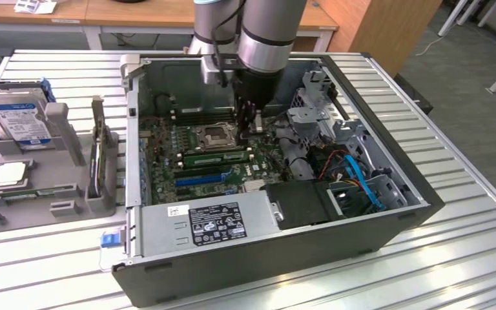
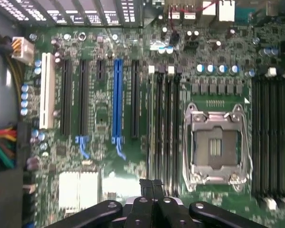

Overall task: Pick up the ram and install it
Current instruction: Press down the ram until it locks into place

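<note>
We see the ram [image 1: 216, 155] seated in a slot on the motherboard, with the pincer [image 1: 250, 132] pressed together just above it.

The ram, a long green stick, lies in one of the black slots just beside the open silver CPU socket [image 1: 212, 135], inside the open computer case [image 1: 317, 252]. Our pincer [image 2: 152, 187] has its fingers closed against each other and pinches nothing; it hangs over the memory slots [image 2: 164, 128] near the socket [image 2: 214, 147]. In the wrist view we see the blue expansion slot [image 2: 117, 102] and the white one [image 2: 47, 90] further away. On the surface [image 1: 454, 258], at the exterior view's left of the case, a grey holder [image 1: 54, 194] carries a blue-labelled hard drive [image 1: 17, 119] and a square silver CPU chip [image 1: 11, 174].
</note>
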`<state>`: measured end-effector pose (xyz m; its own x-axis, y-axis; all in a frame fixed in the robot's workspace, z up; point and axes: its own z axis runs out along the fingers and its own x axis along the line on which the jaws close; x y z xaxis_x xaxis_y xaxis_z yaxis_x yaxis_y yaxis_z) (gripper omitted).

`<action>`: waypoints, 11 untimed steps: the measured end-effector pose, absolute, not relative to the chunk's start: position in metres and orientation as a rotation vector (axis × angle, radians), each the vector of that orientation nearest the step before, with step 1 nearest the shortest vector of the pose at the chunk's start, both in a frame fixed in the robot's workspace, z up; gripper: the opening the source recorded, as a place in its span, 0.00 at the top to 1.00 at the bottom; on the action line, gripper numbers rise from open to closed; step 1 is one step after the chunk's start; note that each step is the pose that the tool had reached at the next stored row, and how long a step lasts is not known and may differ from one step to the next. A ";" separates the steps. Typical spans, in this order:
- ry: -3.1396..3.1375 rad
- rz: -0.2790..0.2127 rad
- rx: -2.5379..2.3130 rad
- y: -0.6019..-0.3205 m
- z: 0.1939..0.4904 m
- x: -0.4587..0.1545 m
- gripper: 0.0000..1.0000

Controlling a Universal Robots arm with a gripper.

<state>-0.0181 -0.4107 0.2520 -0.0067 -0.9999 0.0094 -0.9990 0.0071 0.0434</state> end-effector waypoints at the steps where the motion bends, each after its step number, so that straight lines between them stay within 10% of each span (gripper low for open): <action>1: -2.202 -0.037 2.187 -0.411 0.250 -0.021 0.89; 11: -2.202 -0.037 2.187 -0.410 0.237 -0.024 0.89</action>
